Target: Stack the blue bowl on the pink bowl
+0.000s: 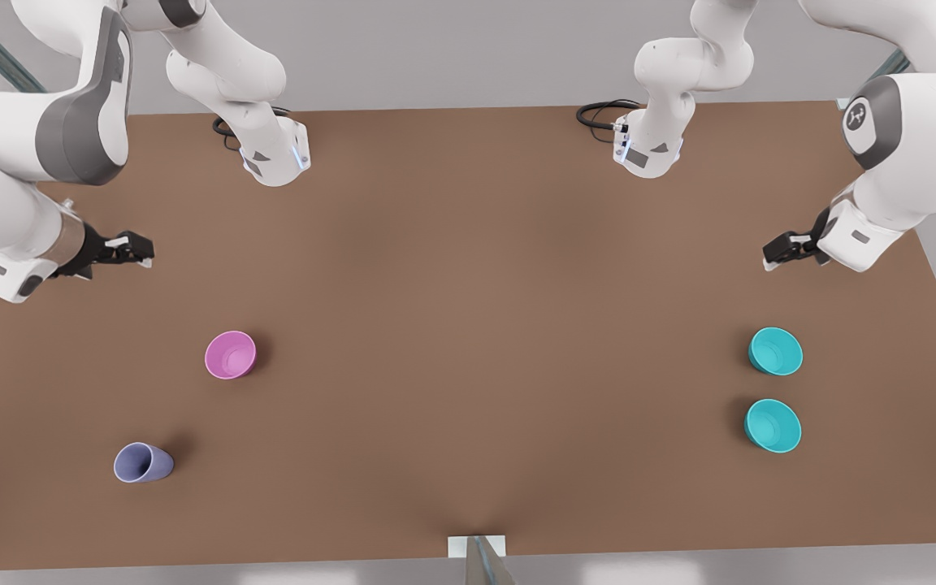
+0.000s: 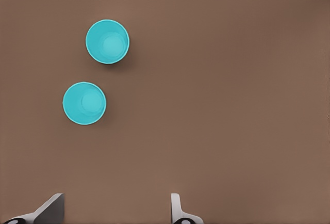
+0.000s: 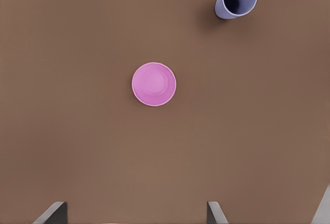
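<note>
Toward the front view's right side of the brown table [image 1: 468, 268] sit two near-identical small round teal plastic bowls, close together but not touching. The blue bowl [image 1: 775, 351] is, as far as the tones can be told apart, the slightly deeper-toned one that lies nearer the left gripper [image 1: 783, 248]. Its brighter turquoise twin bowl [image 1: 773, 425] sits just beyond it, toward the table's near edge. Well apart, on the front view's left side, the small round pink plastic bowl [image 1: 230, 354] stands upright and open, with a lavender-blue tapered cup [image 1: 143, 462] standing upright near it. The blue bowl looks light, stiff and thin-walled, probably smooth enough to slip. A pinch over the rim, one finger inside and one outside, seems the sounder hold, since the full width may be too much for the jaws. Both bowls being the same size, it should nest only partway and will need to be centred before release. The left gripper hangs above bare table short of the teal pair, pointing downward, its jaws apart with nothing between them. The right gripper [image 1: 131, 248] waits in a like pose above bare table near the pink bowl, jaws likewise apart and empty. Nothing has been grasped, so the first step in hand is to bring the left gripper over the blue bowl's rim without nudging its twin.
</note>
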You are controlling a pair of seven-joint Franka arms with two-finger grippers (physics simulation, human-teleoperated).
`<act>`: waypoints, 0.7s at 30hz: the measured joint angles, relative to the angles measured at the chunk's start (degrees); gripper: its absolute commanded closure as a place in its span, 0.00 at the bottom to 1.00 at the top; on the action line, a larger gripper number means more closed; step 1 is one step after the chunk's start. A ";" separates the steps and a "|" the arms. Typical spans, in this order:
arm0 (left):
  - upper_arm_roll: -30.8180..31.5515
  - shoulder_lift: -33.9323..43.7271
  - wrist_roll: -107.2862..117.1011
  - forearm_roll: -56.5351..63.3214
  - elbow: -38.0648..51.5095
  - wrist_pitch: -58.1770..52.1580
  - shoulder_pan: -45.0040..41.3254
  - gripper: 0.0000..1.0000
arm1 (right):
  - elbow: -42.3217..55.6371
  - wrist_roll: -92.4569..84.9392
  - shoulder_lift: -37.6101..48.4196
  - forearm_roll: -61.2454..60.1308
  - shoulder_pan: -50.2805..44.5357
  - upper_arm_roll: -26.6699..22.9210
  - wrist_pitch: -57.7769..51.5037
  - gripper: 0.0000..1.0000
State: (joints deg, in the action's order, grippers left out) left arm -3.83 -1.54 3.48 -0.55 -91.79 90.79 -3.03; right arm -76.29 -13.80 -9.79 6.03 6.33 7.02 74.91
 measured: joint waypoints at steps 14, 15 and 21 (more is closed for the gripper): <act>0.07 -0.01 -0.61 -0.01 0.00 1.24 -11.62 0.00 | -8.49 -3.56 -30.66 -6.99 6.06 0.50 24.62 0.00; 0.09 -0.01 -0.64 0.00 0.00 1.26 -12.21 0.00 | -8.86 -3.79 -30.69 -7.36 7.04 0.55 25.90 0.00; 0.07 -0.01 -0.78 0.03 0.00 1.34 -13.73 0.00 | -12.37 -5.12 -31.30 -8.33 8.53 0.54 31.52 0.00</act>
State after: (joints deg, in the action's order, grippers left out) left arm -3.76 -1.55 2.70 -0.52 -91.79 92.13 -16.76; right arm -88.66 -18.91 -41.10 -2.31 14.86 7.55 106.43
